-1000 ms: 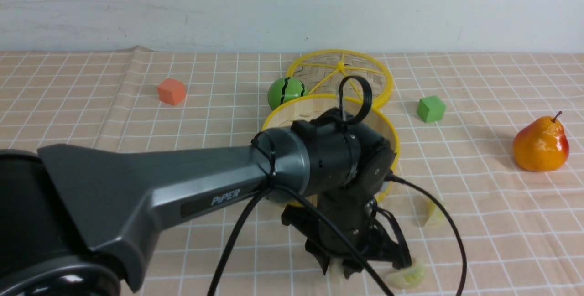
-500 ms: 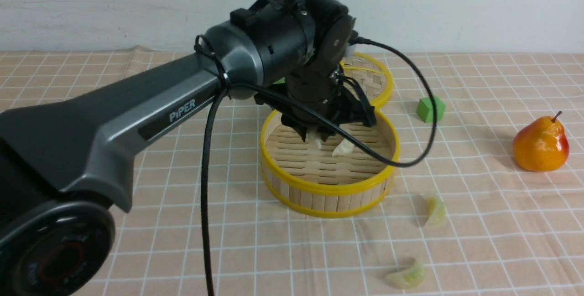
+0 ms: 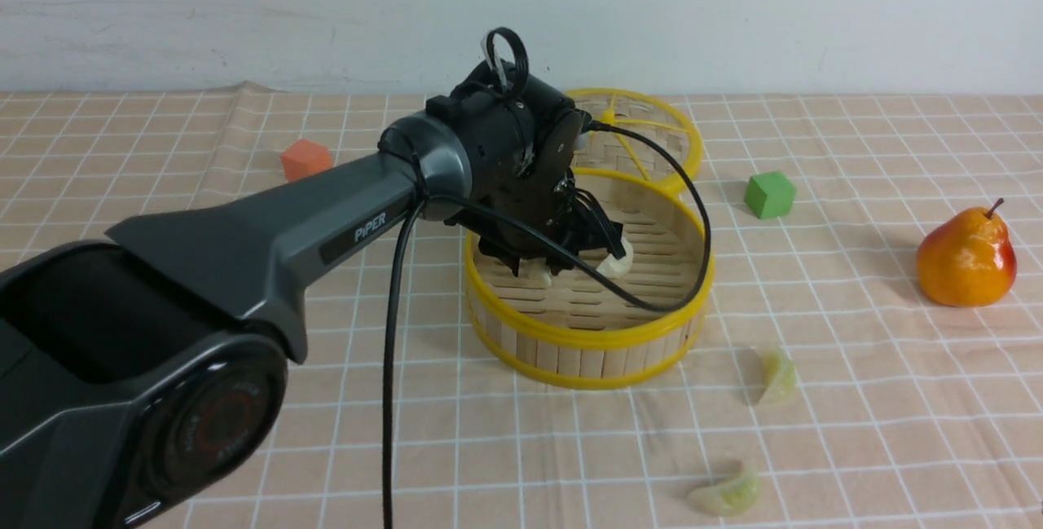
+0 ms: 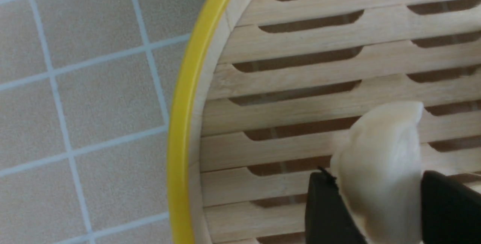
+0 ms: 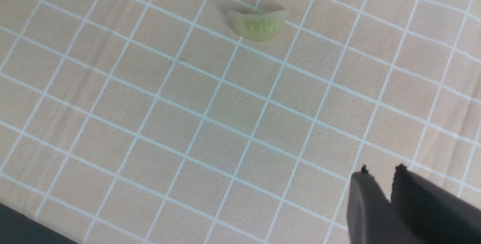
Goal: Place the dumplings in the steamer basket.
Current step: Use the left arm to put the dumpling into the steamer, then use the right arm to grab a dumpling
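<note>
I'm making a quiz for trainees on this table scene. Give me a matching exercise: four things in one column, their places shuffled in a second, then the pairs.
Things:
1. orange cube
2. green cube
3. pear
4. white dumpling

Places:
A. between the left fingers, over the steamer basket floor
B. farthest to the right
C. left of the basket
D. between basket and pear

Pairs: 1-C, 2-D, 3-B, 4-A

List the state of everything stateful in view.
Left claw: opening around white dumpling, inside basket.
Right claw: partly open, empty.
Basket: open, second white dumpling on its floor.
Lid: off, behind basket.
Green dumplings: on cloth, outside basket.
Pear: upright.
</note>
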